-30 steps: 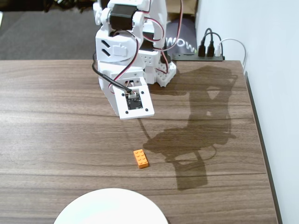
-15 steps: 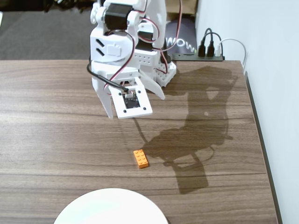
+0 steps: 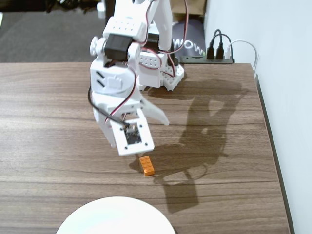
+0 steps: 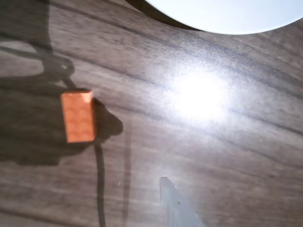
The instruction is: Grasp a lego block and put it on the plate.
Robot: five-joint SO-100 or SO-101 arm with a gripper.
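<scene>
The orange lego block [image 3: 146, 165] lies flat on the wooden table, a little beyond the white plate [image 3: 115, 217], whose far rim shows at the bottom edge. My gripper [image 3: 151, 137] hangs just above and behind the block, open and empty, with one finger splayed out to the right. In the wrist view the block [image 4: 78, 117] lies at the left, the plate [image 4: 227, 13] fills the top edge, and only one fingertip [image 4: 174, 201] shows at the bottom. The block is left of that fingertip, apart from it.
The arm's base [image 3: 163, 73] stands at the back of the table. A black power strip with plugs [image 3: 217, 53] sits at the back right by the white wall. The table's right edge [image 3: 270, 141] runs along the wall. Glare marks the wood [image 4: 199, 94].
</scene>
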